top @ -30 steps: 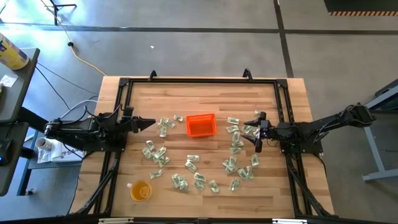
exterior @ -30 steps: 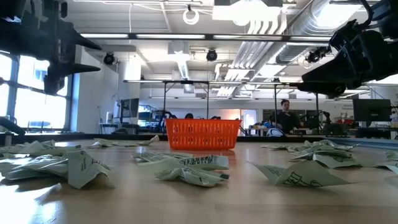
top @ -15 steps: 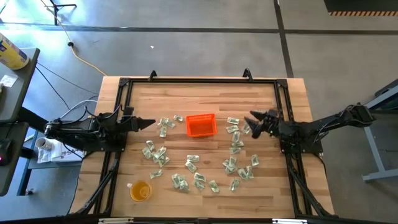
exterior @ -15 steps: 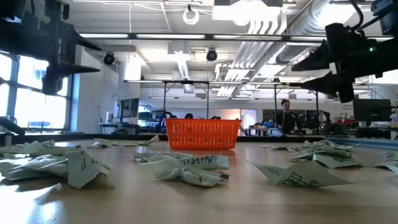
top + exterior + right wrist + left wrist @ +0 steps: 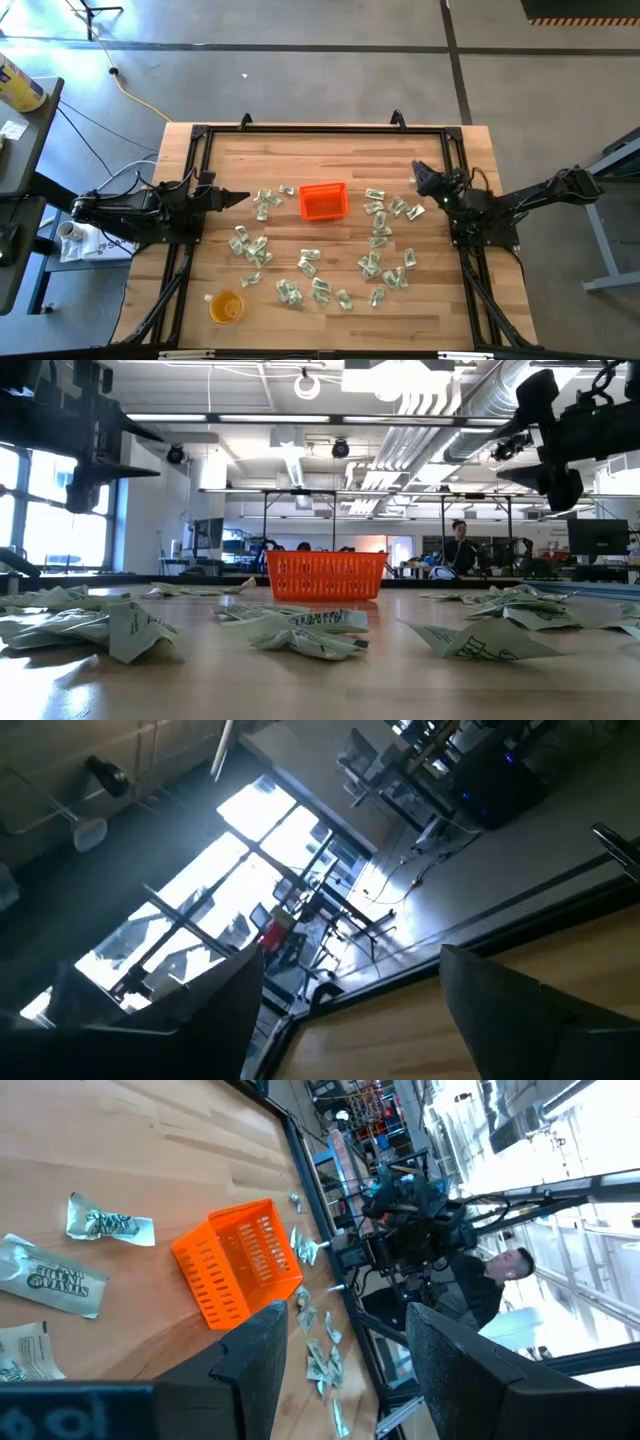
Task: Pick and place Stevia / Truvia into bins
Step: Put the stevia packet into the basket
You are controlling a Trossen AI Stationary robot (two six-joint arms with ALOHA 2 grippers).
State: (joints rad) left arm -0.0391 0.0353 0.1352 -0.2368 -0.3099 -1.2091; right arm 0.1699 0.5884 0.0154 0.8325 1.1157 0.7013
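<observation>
Many pale green and white Stevia sachets lie flat and scattered on the wooden table, left, right and near side of the orange bin. The bin stands mid-table and shows in the left wrist view as a slotted orange bin. My left gripper hovers open at the table's left, pointing level toward the bin, its fingers with nothing between them. My right gripper is raised at the table's right, open and empty, pointing toward the far edge and the room.
A round translucent yellow cup stands near the front left corner. A black frame runs along the table's edges. A person stands in the room behind the table. Bare wood lies between the bin and the far edge.
My right gripper has risen from over the sachets at the table's right and swung toward the far edge. It has tipped up from pointing down to about level and has rolled, staying open. The sachets and bin lie as before.
</observation>
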